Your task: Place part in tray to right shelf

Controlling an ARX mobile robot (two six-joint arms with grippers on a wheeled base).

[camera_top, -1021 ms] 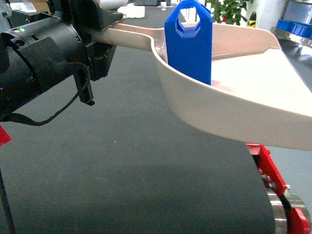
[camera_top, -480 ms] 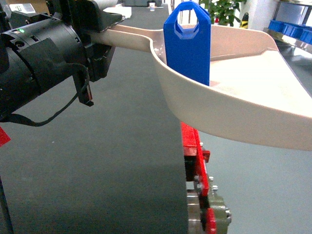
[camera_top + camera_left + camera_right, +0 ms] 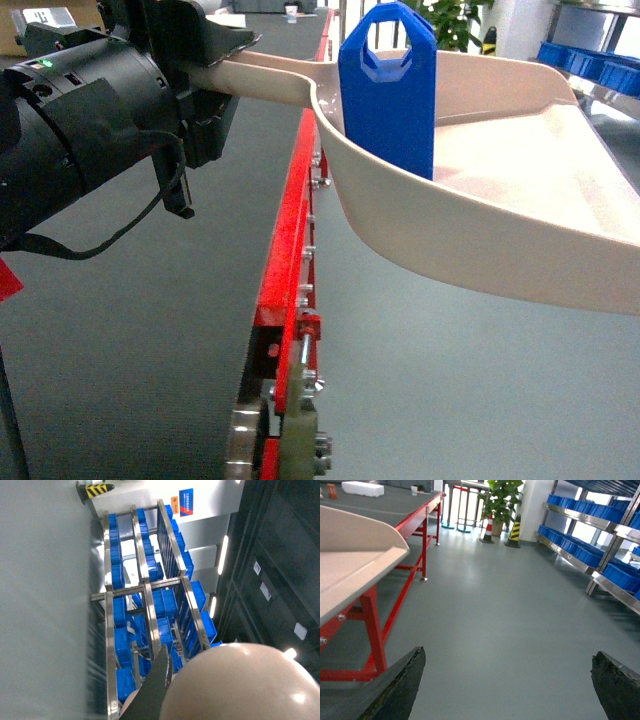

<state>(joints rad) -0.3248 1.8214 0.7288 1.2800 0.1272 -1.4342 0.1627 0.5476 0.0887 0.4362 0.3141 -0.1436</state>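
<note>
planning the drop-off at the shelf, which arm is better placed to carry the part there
Left. Its tool already grips the tray's handle, with the part standing upright inside. The right tool is open, empty, over bare floor.

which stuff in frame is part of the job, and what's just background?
Job:
- part, upright in the tray
- tray, handle held by left gripper
- steel shelves on the right, blue crates on them
- right gripper, open, empty

Background:
- red conveyor frame
- potted plant
- striped cones
- white box on the belt
</note>
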